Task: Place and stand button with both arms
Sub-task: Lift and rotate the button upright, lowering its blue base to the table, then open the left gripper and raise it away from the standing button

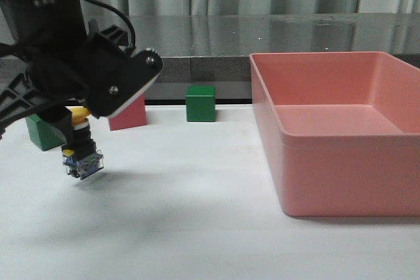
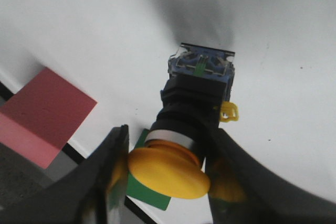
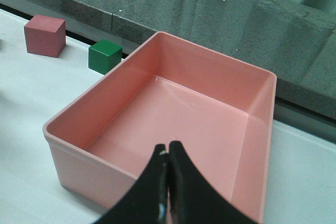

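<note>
The button has a yellow mushroom cap, a silver ring, a black body and a clear-blue base. My left gripper is shut on its cap end and holds it base-down, slightly tilted, just above the white table at the far left. In the left wrist view the button sits between the two black fingers, the cap toward the camera and the base pointing at the table. My right gripper is shut and empty, held up in front of the pink bin. The right arm does not show in the front view.
The large pink bin stands on the right of the table. A pink cube and a green cube sit at the back edge. Another green cube is behind the left gripper. A dark ledge and curtains lie beyond.
</note>
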Available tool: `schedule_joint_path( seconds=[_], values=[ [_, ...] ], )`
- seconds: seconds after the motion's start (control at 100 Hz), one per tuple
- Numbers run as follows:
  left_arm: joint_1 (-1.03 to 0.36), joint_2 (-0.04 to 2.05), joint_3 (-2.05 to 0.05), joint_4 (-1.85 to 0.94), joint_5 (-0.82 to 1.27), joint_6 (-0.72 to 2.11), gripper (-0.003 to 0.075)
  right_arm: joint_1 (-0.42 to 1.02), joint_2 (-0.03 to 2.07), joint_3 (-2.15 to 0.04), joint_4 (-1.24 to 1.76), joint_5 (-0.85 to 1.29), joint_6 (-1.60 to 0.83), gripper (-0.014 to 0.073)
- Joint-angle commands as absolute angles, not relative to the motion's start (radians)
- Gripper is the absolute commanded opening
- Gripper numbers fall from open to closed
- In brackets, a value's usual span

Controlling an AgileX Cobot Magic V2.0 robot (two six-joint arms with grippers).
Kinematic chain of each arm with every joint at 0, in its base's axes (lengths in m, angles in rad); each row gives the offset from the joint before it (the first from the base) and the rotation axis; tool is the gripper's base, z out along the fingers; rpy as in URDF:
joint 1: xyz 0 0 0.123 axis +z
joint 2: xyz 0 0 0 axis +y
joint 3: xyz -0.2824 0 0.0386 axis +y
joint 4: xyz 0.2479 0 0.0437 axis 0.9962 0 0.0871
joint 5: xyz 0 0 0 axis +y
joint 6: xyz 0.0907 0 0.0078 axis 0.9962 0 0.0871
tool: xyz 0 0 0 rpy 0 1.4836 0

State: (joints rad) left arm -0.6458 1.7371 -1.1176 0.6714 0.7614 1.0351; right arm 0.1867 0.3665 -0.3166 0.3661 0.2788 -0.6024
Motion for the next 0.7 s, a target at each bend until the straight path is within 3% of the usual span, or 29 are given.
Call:
schedule_joint_path(
  seconds=[0.0, 0.27, 0.37, 0.49, 0.5, 0.6, 0.69],
  values=[
    [-0.664, 1.732, -1.151, 0.731, 0.775, 0.972, -0.0019, 0.181, 0.371, -0.343, 0.378, 0.217, -0.604, -0.0113],
    [-0.681, 1.758, -1.151, 0.735, 0.781, 0.954, -0.0018, 0.181, 0.371, -0.343, 0.378, 0.217, -0.604, -0.0113],
    [-0.686, 1.756, -1.151, 0.735, 0.787, 0.951, 0.0038, 0.181, 0.371, -0.343, 0.378, 0.217, -0.604, -0.0113],
    [-0.689, 1.756, -1.155, 0.738, 0.816, 0.951, 0.0254, 0.181, 0.371, -0.343, 0.378, 0.217, -0.604, -0.0113],
    [-0.689, 1.756, -1.155, 0.737, 0.818, 0.951, 0.0304, 0.181, 0.371, -0.343, 0.378, 0.217, -0.604, -0.0113],
    [-0.689, 1.752, -1.157, 0.737, 0.818, 0.951, 0.0532, 0.181, 0.371, -0.343, 0.378, 0.217, -0.604, -0.0113],
    [-0.689, 1.752, -1.168, 0.743, 0.827, 0.918, 0.0654, 0.181, 0.371, -0.343, 0.378, 0.217, -0.604, -0.0113]
  ],
)
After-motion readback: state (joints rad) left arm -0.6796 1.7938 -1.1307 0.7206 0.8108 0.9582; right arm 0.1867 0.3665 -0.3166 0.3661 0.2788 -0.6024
